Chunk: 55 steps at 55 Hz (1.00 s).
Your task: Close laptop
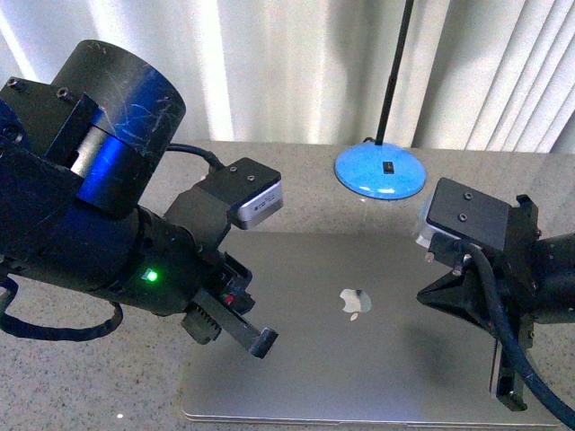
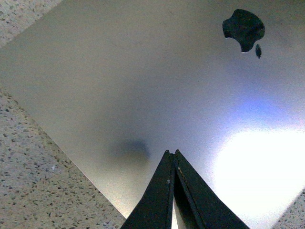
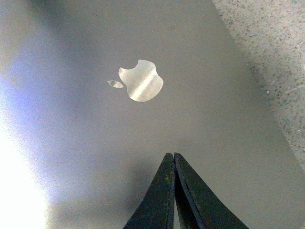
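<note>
- Our left arm (image 1: 99,224) reaches in low, its bulky black wrist housing rising behind the claw, with a green light (image 1: 151,276) lit on it.
- Our left gripper (image 1: 260,339) points forward and down, its fingers (image 2: 157,200) pressed flat together with no gap at the tips.
- Our right arm (image 1: 539,278) comes in from the opposite side, a black cable (image 1: 503,332) looping just behind its claw.
- Our right gripper (image 1: 510,395) angles down, its fingers (image 3: 190,200) likewise meeting tip to tip.

Apple logo (image 1: 354,300) on the laptop (image 1: 395,368)
</note>
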{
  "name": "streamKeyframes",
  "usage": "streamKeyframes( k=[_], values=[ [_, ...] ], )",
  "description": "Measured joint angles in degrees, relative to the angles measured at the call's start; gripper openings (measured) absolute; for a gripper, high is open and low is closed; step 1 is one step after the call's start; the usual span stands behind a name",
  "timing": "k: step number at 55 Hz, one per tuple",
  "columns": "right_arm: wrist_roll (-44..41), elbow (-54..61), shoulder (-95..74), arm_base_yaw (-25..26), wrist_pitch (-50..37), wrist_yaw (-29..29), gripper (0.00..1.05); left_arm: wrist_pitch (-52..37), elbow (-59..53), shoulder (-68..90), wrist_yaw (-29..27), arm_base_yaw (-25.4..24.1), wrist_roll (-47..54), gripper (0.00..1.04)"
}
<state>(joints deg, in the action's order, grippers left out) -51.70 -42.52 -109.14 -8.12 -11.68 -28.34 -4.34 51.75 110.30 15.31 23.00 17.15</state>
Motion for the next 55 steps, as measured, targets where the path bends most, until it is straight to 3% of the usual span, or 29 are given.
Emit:
streamKeyframes(
  k=[32,38,42,46,55],
  values=[
    [1.9,0.9,-4.31,-1.25,-4.7,0.09,0.03,-5.09,-2.73,2.84,2.64,-1.22,-2.91,0.04],
    [5.97,0.96,-3.21,-1.66,-9.68,1.2,0.03,-8.63,-3.74,1.55,3.39,-2.45,-5.92,0.04],
    [11.85,0.96,-0.72,-1.73,-16.5,4.63,0.03,-16.72,-4.85,-1.36,2.03,-4.33,-11.52,0.04],
    [19.32,0.66,2.67,-1.66,-23.61,8.59,0.14,-23.5,-4.76,-4.37,-0.66,-5.77,-17.2,0.11],
    [25.62,0.31,4.13,-1.38,-24.59,8.85,0.41,-24.3,-4.63,-5.64,-1.18,-6.43,-21.09,0.38]
  ],
)
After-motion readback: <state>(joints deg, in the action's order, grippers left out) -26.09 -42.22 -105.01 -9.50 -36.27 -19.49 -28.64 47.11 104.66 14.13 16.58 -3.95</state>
